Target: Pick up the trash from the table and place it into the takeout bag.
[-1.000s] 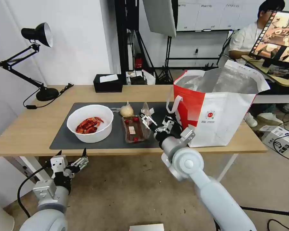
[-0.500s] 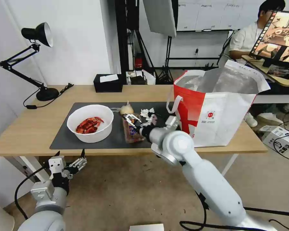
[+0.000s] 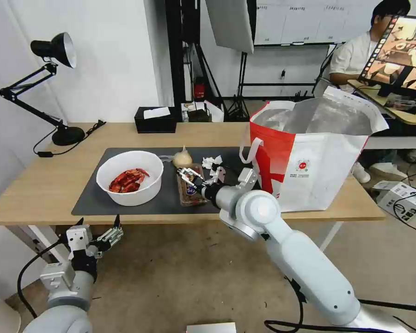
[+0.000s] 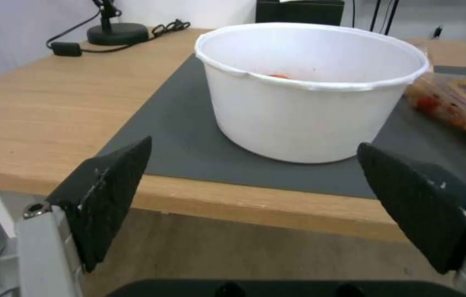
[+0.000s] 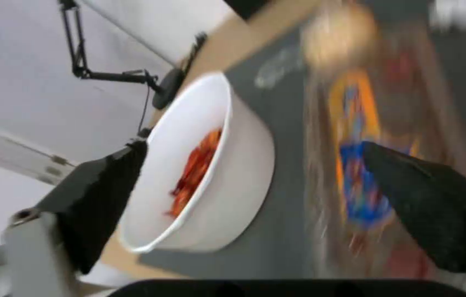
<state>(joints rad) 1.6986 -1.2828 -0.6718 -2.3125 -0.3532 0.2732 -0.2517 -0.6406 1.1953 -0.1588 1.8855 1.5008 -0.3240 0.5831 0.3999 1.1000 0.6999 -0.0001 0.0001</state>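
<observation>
Over the clamshell box (image 3: 190,187) on the mat (image 3: 92,198), the right tool (image 3: 199,175) hangs spread, empty. Below the worktop (image 3: 41,185) edge, the left tool (image 3: 96,231) gapes, gripping nothing.

The head view looks forward and down from in front of the table (image 3: 46,185), taking in its whole top. The left wrist view sits low, just off the table's near edge, facing level at the white bowl (image 4: 310,88) close ahead. The right wrist view hovers tilted over the dark mat (image 5: 285,231), beside that same bowl. All three views share the bowl.
</observation>
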